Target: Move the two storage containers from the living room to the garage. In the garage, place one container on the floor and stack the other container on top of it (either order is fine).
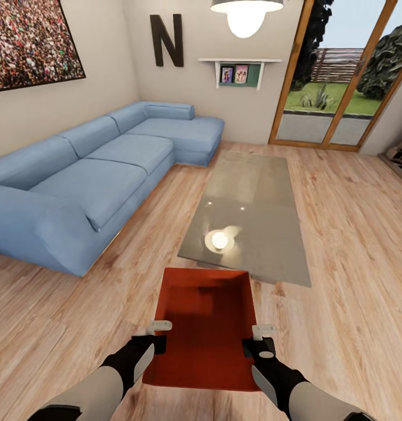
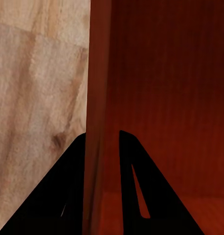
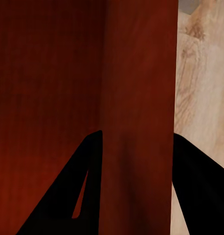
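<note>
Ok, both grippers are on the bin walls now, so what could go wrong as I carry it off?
Each gripper pinches only one thin side wall of the storage container: the left gripper and the right gripper both hold near the near end, so the far end may sag or slip.

The glass coffee table stands just beyond the container's far edge, so turning could clip it.

The blue sofa narrows the path on the left.

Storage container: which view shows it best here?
The head view: the whole storage container shows, both grippers clamped on its side walls, near the glass coffee table. The left wrist view shows just one wall between the fingers; the right wrist view likewise.
</note>
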Robot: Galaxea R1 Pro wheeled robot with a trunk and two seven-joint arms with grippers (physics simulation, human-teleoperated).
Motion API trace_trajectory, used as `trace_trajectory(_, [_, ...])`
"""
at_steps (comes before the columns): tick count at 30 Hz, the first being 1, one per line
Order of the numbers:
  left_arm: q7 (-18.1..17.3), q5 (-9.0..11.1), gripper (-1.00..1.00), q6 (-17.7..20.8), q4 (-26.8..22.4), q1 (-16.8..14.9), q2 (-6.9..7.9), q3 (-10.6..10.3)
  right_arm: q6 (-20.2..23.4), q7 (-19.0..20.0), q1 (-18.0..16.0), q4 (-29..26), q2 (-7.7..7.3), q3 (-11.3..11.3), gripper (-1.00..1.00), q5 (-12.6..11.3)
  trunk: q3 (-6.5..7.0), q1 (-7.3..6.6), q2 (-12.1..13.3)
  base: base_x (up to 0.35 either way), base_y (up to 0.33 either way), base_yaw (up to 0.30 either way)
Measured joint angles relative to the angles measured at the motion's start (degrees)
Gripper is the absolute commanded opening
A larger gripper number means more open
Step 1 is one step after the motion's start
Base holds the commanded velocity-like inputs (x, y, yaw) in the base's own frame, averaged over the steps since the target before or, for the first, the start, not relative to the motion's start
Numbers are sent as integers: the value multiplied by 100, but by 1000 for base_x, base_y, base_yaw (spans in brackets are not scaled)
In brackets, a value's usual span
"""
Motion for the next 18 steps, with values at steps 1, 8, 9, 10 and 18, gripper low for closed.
trace_trajectory(1, [1,0,-100,1,-1,0,0,0,0,0,0,-1,0,0,-100,0,9,0,0,0,0,0])
trace_trajectory(8, [-1,-3,-100,-1,-2,0,-1,3,0,-1,0,-3,-1,-1,-100,2,73,0,0,0,0,0])
trace_trajectory(9, [0,-2,-100,0,-2,0,-1,1,0,0,0,-3,-1,-1,-100,2,82,0,0,0,0,0])
trace_trajectory(10, [-1,-4,-100,0,-2,-1,-1,2,0,0,0,-4,-1,-2,-100,2,92,0,0,0,0,0])
trace_trajectory(18, [1,-1,-100,0,-2,0,-1,0,0,0,0,-2,-1,-1,-100,2,165,0,0,0,0,0])
